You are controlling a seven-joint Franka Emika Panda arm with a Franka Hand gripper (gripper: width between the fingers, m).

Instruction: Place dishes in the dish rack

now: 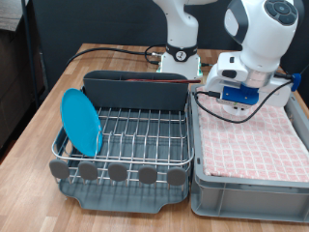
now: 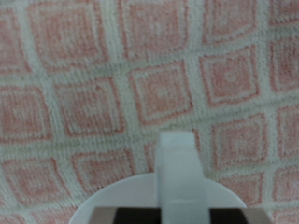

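The dish rack (image 1: 126, 135) stands at the exterior view's left. The blue plate (image 1: 81, 122) stands on edge in its left side. The reddish-brown spoon (image 1: 145, 81) lies along the grey caddy (image 1: 135, 89) at the rack's back. My gripper (image 1: 235, 104) hangs low over the far left part of the cloth-lined bin, its fingers hidden by the hand. In the wrist view the white mug (image 2: 159, 196) fills the lower edge, blurred and very near, with its handle (image 2: 177, 154) pointing over the cloth. No fingers show clearly around it.
The grey bin (image 1: 251, 184) lined with pink checkered cloth (image 1: 253, 140) sits right of the rack. The robot's base (image 1: 181, 58) and cables stand behind the rack. Wooden table (image 1: 48, 97) lies bare to the left.
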